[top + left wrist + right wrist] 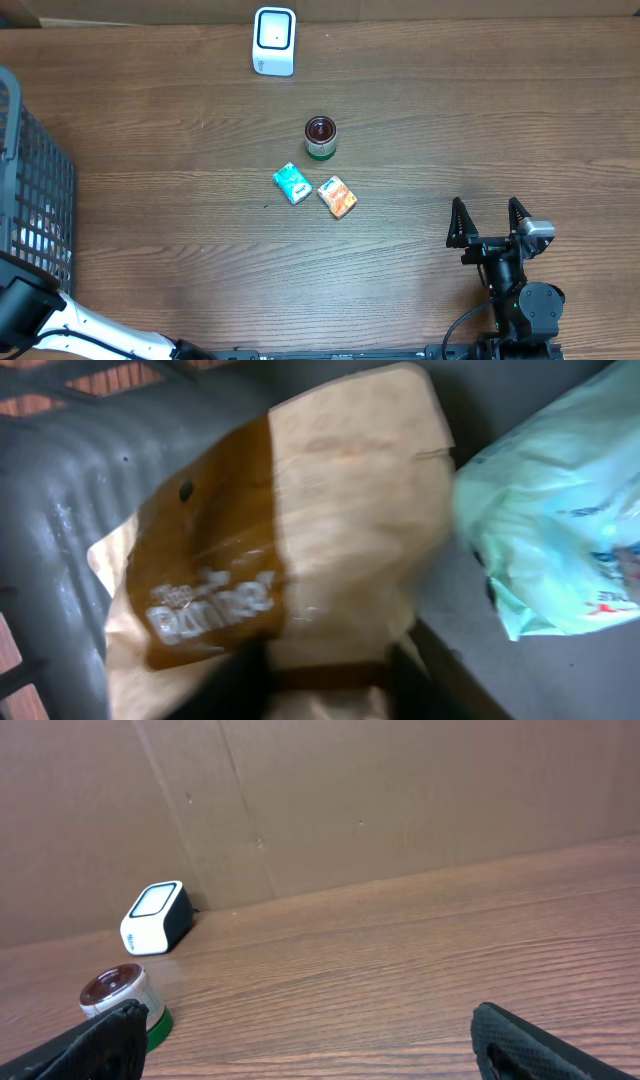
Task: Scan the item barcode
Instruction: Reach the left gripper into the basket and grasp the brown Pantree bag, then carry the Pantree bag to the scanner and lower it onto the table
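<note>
In the left wrist view a tan and brown snack bag (pixel 300 530) with white lettering lies inside the dark basket (pixel 60 540). My left gripper (pixel 330 665) is shut on the bag's lower edge, one dark finger (pixel 250 682) on each side; the picture is blurred. In the overhead view both arms show, the left reaching toward the basket (pixel 35 190) at the left edge. The white scanner (pixel 273 41) stands at the table's far edge, also in the right wrist view as the scanner (pixel 155 917). My right gripper (pixel 490 222) rests open at the front right, holding nothing.
A pale green pouch (pixel 560 530) lies beside the bag in the basket. Mid-table stand a small green-based can (pixel 320 138), a teal box (pixel 292 183) and an orange box (pixel 337 197). A cardboard wall (pixel 400 800) backs the table.
</note>
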